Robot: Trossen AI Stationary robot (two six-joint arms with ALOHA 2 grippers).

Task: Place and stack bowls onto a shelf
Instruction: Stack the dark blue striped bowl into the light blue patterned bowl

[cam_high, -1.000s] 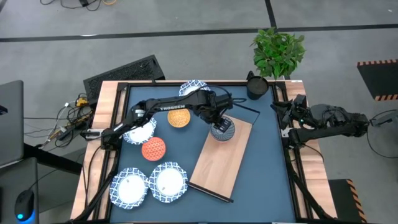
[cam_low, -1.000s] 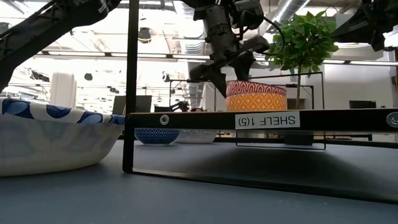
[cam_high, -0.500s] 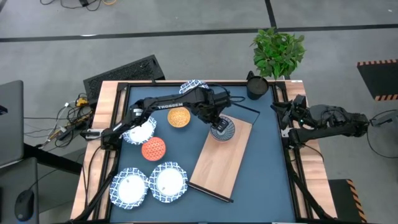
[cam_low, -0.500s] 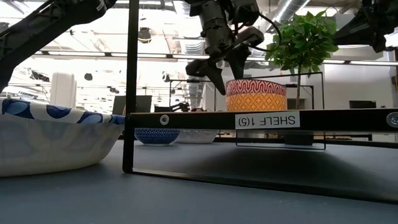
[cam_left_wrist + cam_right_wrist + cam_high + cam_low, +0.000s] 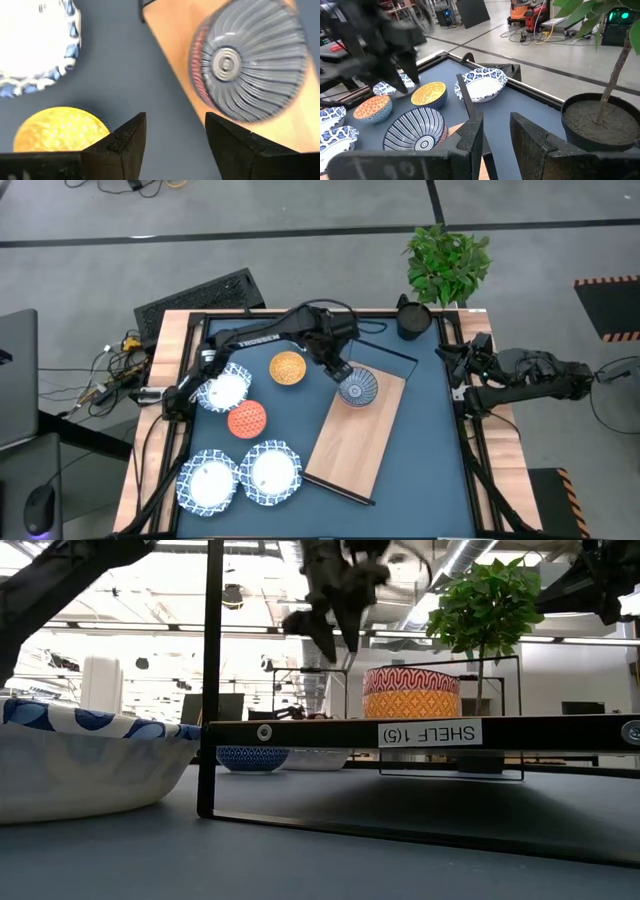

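Observation:
A grey ribbed bowl [image 5: 357,388] with a red and orange outside [image 5: 412,693] stands upright on the far end of the light-wood shelf [image 5: 350,448]. My left gripper [image 5: 341,369] hangs open above the shelf's far left corner, up and to the left of that bowl [image 5: 250,60], and holds nothing. In the low view it is a blur [image 5: 325,632] above the bowl. On the table to the left are a yellow bowl [image 5: 288,368], a red-orange bowl [image 5: 247,418] and three white blue-rimmed bowls [image 5: 222,390] [image 5: 208,482] [image 5: 270,472]. My right gripper [image 5: 496,135] waits open at the table's right edge.
Another white bowl [image 5: 312,321] sits at the far edge, partly under my left arm. A plant in a dark pot [image 5: 412,318] stands at the far right corner. The near half of the shelf board is bare.
My left gripper has risen from the bowl's rim on the shelf and drawn toward the table's far left, rolling a little as it went. The bowl has stayed upright in the same spot on the shelf.

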